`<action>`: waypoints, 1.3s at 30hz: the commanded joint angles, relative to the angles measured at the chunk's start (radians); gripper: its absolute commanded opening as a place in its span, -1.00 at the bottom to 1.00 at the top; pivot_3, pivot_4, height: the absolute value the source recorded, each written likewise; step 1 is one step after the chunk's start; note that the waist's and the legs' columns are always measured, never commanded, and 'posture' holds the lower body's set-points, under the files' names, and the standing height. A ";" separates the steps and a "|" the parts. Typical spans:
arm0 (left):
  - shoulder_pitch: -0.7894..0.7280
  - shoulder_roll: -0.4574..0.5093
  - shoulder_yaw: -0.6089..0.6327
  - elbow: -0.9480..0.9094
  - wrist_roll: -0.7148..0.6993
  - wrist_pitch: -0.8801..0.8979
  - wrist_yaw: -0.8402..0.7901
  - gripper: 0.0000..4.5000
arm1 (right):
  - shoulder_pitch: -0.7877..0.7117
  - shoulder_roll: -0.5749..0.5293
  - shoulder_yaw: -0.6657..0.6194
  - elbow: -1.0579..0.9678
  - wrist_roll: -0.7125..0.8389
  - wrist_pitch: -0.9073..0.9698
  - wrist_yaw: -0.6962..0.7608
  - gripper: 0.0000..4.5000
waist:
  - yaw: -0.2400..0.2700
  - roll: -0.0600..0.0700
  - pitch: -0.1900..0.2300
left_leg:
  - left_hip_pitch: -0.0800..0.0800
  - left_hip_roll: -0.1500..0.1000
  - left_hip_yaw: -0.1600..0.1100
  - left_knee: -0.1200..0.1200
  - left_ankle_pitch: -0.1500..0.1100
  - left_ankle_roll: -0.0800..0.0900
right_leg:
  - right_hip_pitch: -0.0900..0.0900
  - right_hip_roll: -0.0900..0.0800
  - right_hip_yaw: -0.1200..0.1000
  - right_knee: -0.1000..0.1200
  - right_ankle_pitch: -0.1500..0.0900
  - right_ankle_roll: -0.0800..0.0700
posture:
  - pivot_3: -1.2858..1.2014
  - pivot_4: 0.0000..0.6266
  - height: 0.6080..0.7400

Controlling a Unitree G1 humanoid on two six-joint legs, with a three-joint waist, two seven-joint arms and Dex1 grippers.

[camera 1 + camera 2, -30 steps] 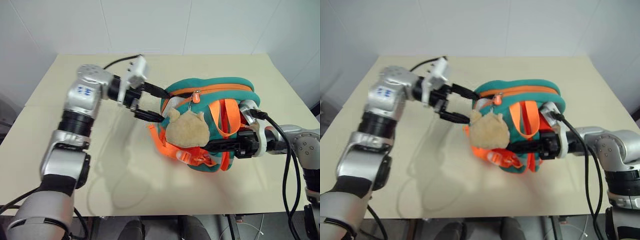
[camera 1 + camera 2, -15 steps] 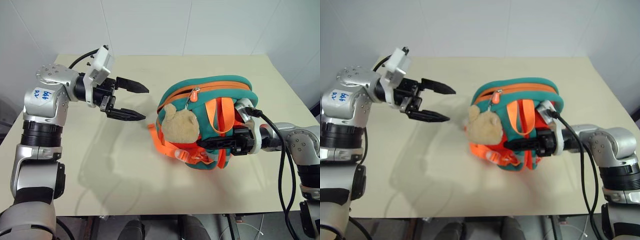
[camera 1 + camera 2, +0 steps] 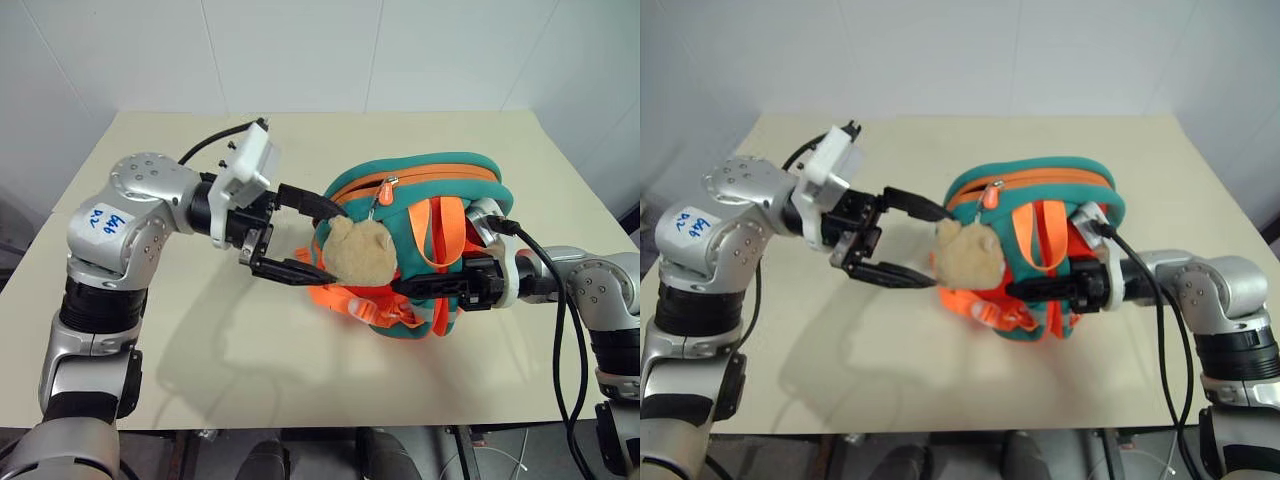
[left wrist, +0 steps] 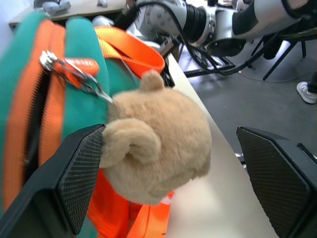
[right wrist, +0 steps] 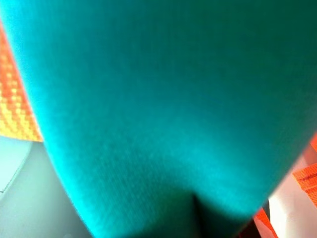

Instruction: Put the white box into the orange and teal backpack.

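Left pincer [image 3: 312,238], fingers spread, brackets the tan plush bear [image 3: 358,250] on the teal-and-orange fabric backpack [image 3: 440,190]; right pincer [image 3: 410,286] pinches its teal fabric, centre frame.

**Surroundings: non-task items in view**

- Counter [image 3: 250,350]: pale cream, flat rectangular top, sitting square to the head camera; soft shadows are lying across its near half.
- Wall [image 3: 300,50]: plain white panels with thin vertical seams, standing directly behind the counter's far edge.
- Floor [image 4: 257,99]: grey, showing beyond the counter's edge in the left wrist view.
- Dark slanted legs of some stand [image 4: 282,57]: standing on that floor; what they are carrying cannot be told.
- Shoe [image 4: 307,92]: light-coloured, a person's, resting on the floor at the frame edge.
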 commanded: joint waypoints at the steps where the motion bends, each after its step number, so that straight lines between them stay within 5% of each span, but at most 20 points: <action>1: -0.003 -0.020 -0.030 -0.037 0.010 -0.020 0.029 0.99 | -0.007 0.013 0.008 -0.015 0.001 -0.004 0.003 -0.72 | 0.001 0.000 0.000 | 0.000 0.000 0.000 0.000 0.000 0.000 | 0.000 0.000 0.000 0.000 0.000 0.000 | 0.03 -0.52 1.00; 10: 0.018 -0.088 -0.129 -0.048 0.107 -0.079 0.123 0.99 | -0.008 0.034 0.003 -0.020 0.003 -0.003 -0.010 -0.72 | 0.000 0.000 0.000 | 0.000 0.000 0.000 0.000 0.000 0.000 | 0.000 0.000 0.000 0.000 0.000 0.000 | 0.03 -0.52 1.00; 20: -0.002 -0.090 -0.083 -0.040 0.098 -0.060 0.175 -0.17 | 0.003 0.036 -0.004 -0.022 0.004 -0.009 -0.017 -0.72 | 0.000 0.000 0.000 | 0.000 0.000 0.000 0.000 0.000 0.000 | 0.000 0.000 0.000 0.000 0.000 0.000 | 0.03 -0.52 1.00; 23: -0.007 -0.052 -0.036 -0.028 0.058 -0.051 0.134 -0.38 | 0.002 0.036 -0.002 -0.019 0.003 -0.013 -0.017 -0.72 | -0.001 0.000 0.000 | 0.000 0.000 0.000 0.000 0.000 0.000 | 0.000 0.000 0.000 0.000 0.000 0.000 | 0.03 -0.52 1.00; 28: -0.056 0.063 0.063 0.048 -0.036 -0.041 -0.008 -0.40 | 0.006 0.034 -0.003 -0.020 0.002 -0.017 -0.015 -0.72 | -0.002 0.000 0.000 | 0.000 0.000 0.000 0.000 0.000 0.000 | 0.000 0.000 0.000 0.000 0.000 0.000 | 0.03 -0.52 1.00; 39: -0.072 0.159 0.064 0.459 0.120 -0.214 -0.050 -0.40 | 0.023 0.032 -0.020 -0.039 0.017 -0.010 -0.030 -0.72 | -0.002 0.000 0.000 | 0.000 0.000 0.000 0.000 0.000 0.001 | 0.000 0.000 0.000 -0.001 0.000 0.000 | 0.03 -0.52 1.00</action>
